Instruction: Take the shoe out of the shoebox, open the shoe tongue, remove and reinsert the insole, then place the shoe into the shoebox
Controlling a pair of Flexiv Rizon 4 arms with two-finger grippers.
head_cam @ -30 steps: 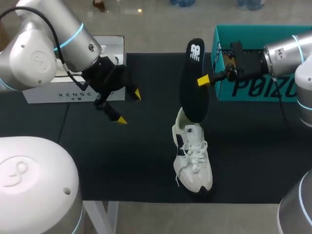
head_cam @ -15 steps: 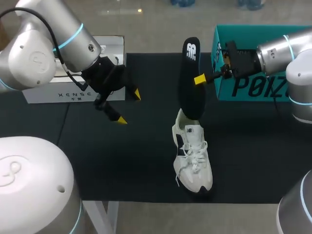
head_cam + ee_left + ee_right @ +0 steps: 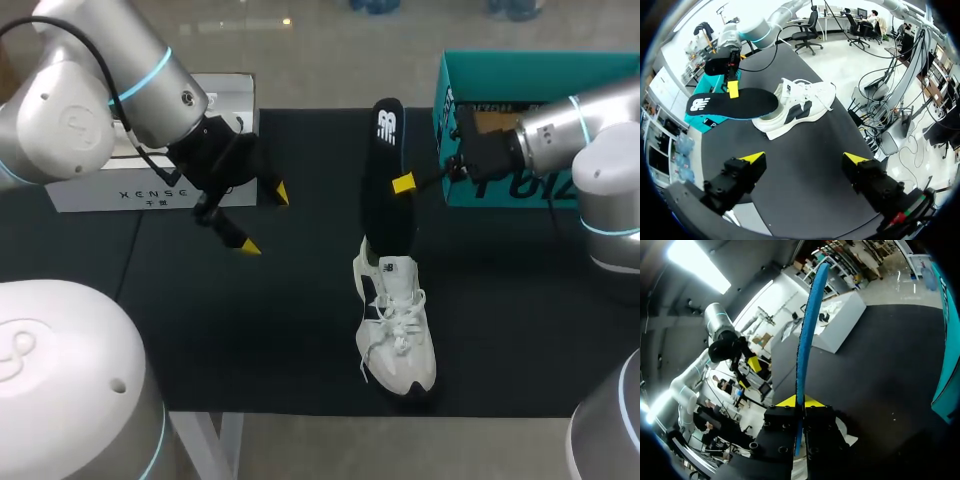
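The teal shoebox [image 3: 530, 75] stands open at the table's far right, its interior mostly cut off from view. The right gripper [image 3: 404, 184] pinches the black insole [image 3: 385, 150] upright above the white shoe [image 3: 398, 330], lower end apparently in the collar. The left gripper [image 3: 262, 218] hangs with jaws spread.

Black table [image 3: 250, 330] filled most of the head view, with a matte dark top and a straight front edge. A white box [image 3: 95, 195] sat on it at the back left corner, its long side facing front. That face had dark print, not read. Much of the box was hidden in the head view. The right wrist view showed the same white box [image 3: 842, 322] as a low rectangular block resting on the table [image 3: 890, 370], with something dark at its top, couldn't tell what. The left wrist view showed the table [image 3: 800, 170], the same matte black.
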